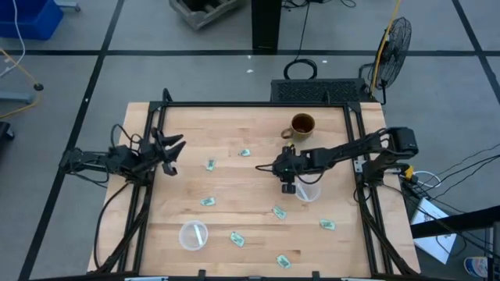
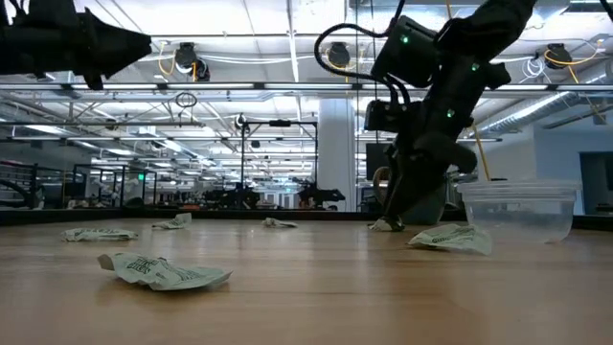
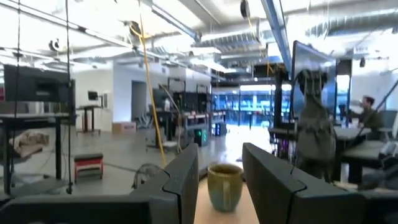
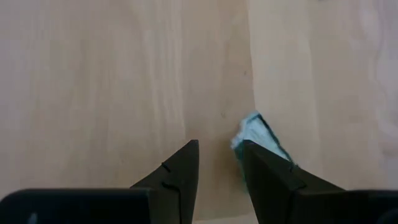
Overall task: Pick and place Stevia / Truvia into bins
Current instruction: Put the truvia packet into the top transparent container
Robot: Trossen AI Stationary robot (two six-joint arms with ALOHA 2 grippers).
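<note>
Several pale green and white packets lie flat and scattered on the wooden table [image 1: 234, 125], for instance one [image 1: 209, 165] and another [image 1: 278, 211]. One clear cup [image 1: 308, 191] stands right of centre, the other [image 1: 193, 234] near the front left. My right gripper [image 1: 287, 186] points down at the table just left of the first cup, open by a narrow gap. In the right wrist view [image 4: 219, 146] a crumpled packet [image 4: 254, 132] lies at and partly under one fingertip, outside the gap. My left gripper [image 1: 173, 152] hovers open at the table's left edge. My right gripper comes from above, pointing down, with one finger [image 4: 267, 171] over the near end of a crumpled packet [image 4: 249, 134] that lies on the table. Nothing is between the fingers. Whether that finger touches the packet, I cannot tell.
A brown mug [image 1: 302, 125] stands on the table's far side, behind my right arm; it also shows between my left fingers in the left wrist view [image 3: 225, 183]. In the low view a packet [image 2: 163, 273] lies close to the camera and the clear cup [image 2: 522, 209] stands at right.
</note>
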